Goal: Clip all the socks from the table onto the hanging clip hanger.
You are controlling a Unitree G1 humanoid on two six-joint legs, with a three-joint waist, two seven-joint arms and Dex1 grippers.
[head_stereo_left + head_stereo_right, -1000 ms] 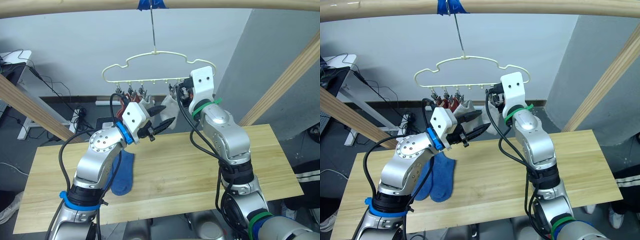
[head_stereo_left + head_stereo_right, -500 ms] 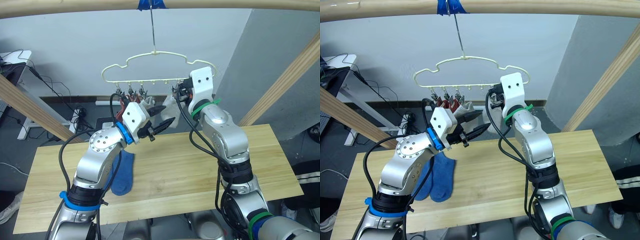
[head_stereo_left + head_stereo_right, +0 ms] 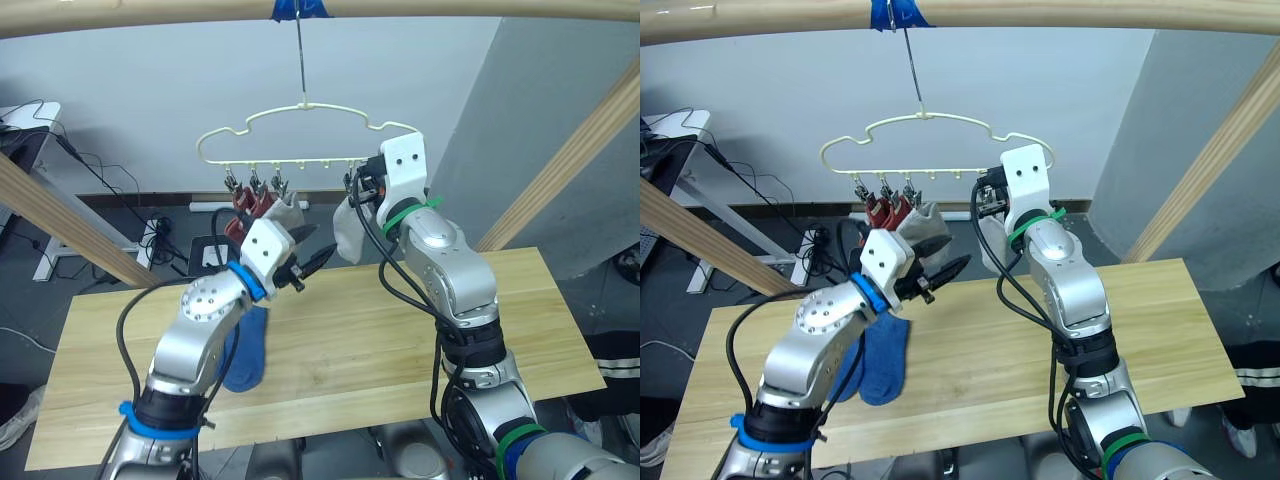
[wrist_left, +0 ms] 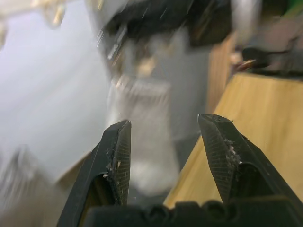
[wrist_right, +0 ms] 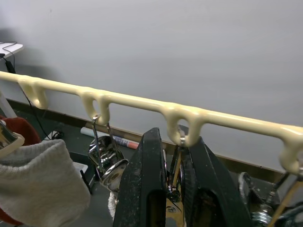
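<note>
The cream clip hanger (image 3: pixel 300 133) hangs by its hook from a wooden pole. Two rust-red socks (image 3: pixel 243 212) and a grey sock (image 3: pixel 286 212) hang from its left clips. A second grey sock (image 3: pixel 347 228) hangs further right, under the clip (image 5: pixel 173 182) that my right gripper (image 5: pixel 174 139) is shut on. My left gripper (image 3: pixel 315 247) is open and empty, just left of and below that sock, which shows beyond its fingers (image 4: pixel 116 156). Blue socks (image 3: pixel 882 358) lie on the table (image 3: pixel 400 340) beneath my left arm.
The round wooden pole (image 3: pixel 450 8) crosses overhead. Slanted wooden beams stand at the left (image 3: pixel 60 220) and the right (image 3: pixel 570 170). A free clip (image 5: pixel 108 163) hangs beside the one held. Cables lie on the floor behind the table.
My left gripper has drawn back down and left from the second grey sock, which now hangs free. The hanger has swung a little left.
</note>
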